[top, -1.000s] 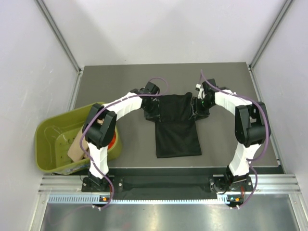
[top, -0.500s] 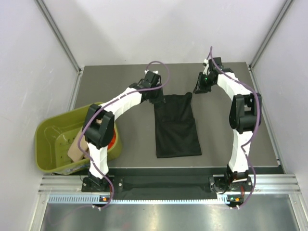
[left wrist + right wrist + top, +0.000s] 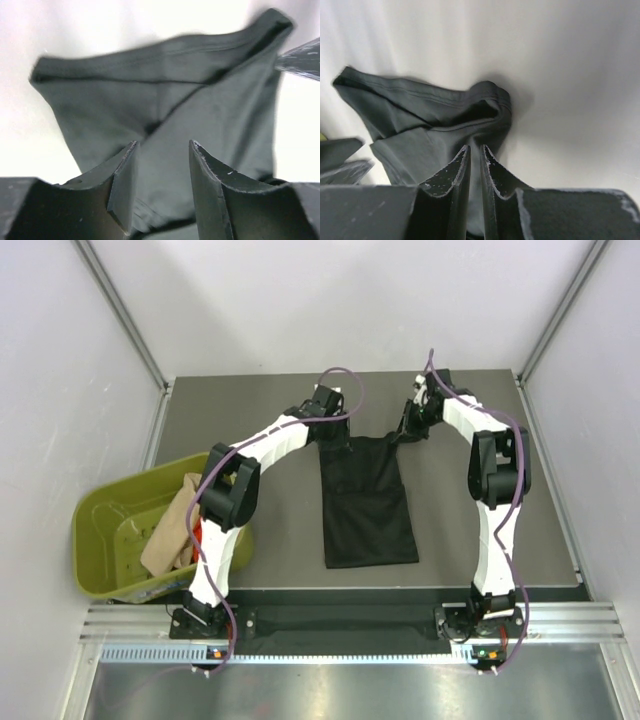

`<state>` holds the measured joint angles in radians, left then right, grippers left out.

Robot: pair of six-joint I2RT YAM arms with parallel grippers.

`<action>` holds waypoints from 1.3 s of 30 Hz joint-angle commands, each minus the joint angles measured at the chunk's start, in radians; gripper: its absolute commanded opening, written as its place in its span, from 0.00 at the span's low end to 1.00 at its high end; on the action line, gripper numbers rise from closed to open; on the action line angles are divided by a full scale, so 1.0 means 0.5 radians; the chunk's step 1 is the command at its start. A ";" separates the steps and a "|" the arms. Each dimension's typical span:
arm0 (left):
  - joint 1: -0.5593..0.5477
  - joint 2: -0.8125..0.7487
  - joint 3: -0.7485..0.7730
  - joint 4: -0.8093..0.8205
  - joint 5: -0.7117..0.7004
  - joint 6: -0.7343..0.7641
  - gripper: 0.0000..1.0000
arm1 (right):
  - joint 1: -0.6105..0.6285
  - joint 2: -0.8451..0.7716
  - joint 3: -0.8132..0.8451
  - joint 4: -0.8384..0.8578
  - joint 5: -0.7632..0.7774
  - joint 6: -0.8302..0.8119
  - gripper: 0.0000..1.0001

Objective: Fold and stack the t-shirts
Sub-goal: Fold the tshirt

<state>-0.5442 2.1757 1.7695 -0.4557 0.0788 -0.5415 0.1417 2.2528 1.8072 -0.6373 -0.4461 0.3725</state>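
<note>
Hazard, left side: the left claw [image 3: 164, 145] stood at the far left corner of the black t-shirt [image 3: 365, 505] with its jaws apart. Cloth showed in the gap but was not clamped. A lift from this state would probably leave that corner on the bench [image 3: 250, 415].

Hazard, right side: the right claw [image 3: 474, 147] sat at the far right corner with its jaws drawn to a narrow slit. The wrist view did not show whether a fold was caught between them. If only this side held, any pull would likely skew the garment and spoil the fold line.

Condition of the garments: the beige t-shirt [image 3: 168, 535] lay crumpled in the olive-green tub [image 3: 100, 575] at the left bench edge. A sliver of the orange-red t-shirt [image 3: 198, 535] showed beside it. Neither was folded.

The black t-shirt lay mid-bench as a long, narrow panel, flat and square at the near end. Its far edge was rumpled, with both corners raised toward the claws and the stitched hem showing.
</note>
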 commanded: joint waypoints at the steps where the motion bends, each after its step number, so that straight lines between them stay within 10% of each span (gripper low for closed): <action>1: 0.042 0.115 0.167 -0.150 0.042 0.236 0.48 | 0.020 0.004 0.147 0.093 -0.062 0.022 0.14; 39: 0.051 0.128 0.222 -0.199 0.048 0.104 0.43 | 0.076 0.302 0.371 0.164 -0.059 0.117 0.20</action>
<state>-0.5198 2.2711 1.8423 -0.5304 0.1143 -0.4778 0.1749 2.3985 1.9362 -0.5552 -0.5228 0.4580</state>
